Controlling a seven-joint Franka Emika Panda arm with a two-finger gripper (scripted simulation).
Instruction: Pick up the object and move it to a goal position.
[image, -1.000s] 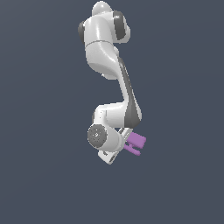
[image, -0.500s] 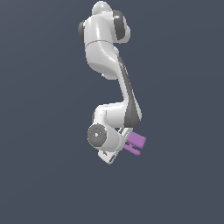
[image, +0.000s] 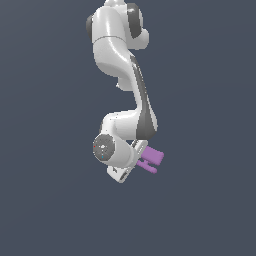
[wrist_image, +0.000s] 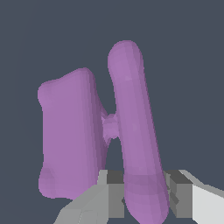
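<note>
The purple H-shaped object sticks out from the gripper toward the exterior view's right. In the wrist view the object fills the middle: a flat slab joined by a short stem to a thin bar. My gripper is shut on the thin bar, with one grey finger on each side of it. In the exterior view the gripper shows below and right of the round white wrist, with the fingers at the purple object.
The white arm hangs down from the top of the exterior view. Behind everything is a plain dark grey-blue background with no other objects, surface or edges in sight.
</note>
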